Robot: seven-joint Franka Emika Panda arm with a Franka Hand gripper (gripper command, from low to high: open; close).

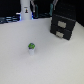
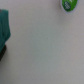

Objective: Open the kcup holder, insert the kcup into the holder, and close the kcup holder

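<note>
Pincer [image 1: 26,14] way up around 12 o'clock in the exterior view, just two blurry teal-padded fingers at the top edge, right of the white robot base with the bluish glow. Can't tell how far apart the jaws sit, too soft to make out. Doesn't look to be carrying anything, but honestly can't tell that either. Well apart from both task things, anyway.

Next over, the kcup [image 1: 31,48]: tiny white pod with a green top, standing upright on the bare white tabletop, a touch toward 7 o'clock from the middle of the exterior view. Roughly at 6 o'clock from the pincer. Nothing touching it, open table all around.

Then over at 2 o'clock from the kcup, the kcup holder [image 1: 64,25]: black boxy unit, two tiers stacked, a pale handle on each front. Sits turned at an angle to the camera, near the back of the table. Both drawers seem pushed in flush, as far as the blur allows. Well apart from the kcup, so pod not in the holder yet.

Wrist view, quick notes: mostly plain white table. Teal pincer finger cut off at one edge, with something dark just beside it. Same green-topped kcup [image 2: 66,5] peeking in at the opposite corner, partly cropped. Just the one finger in shot there.
</note>
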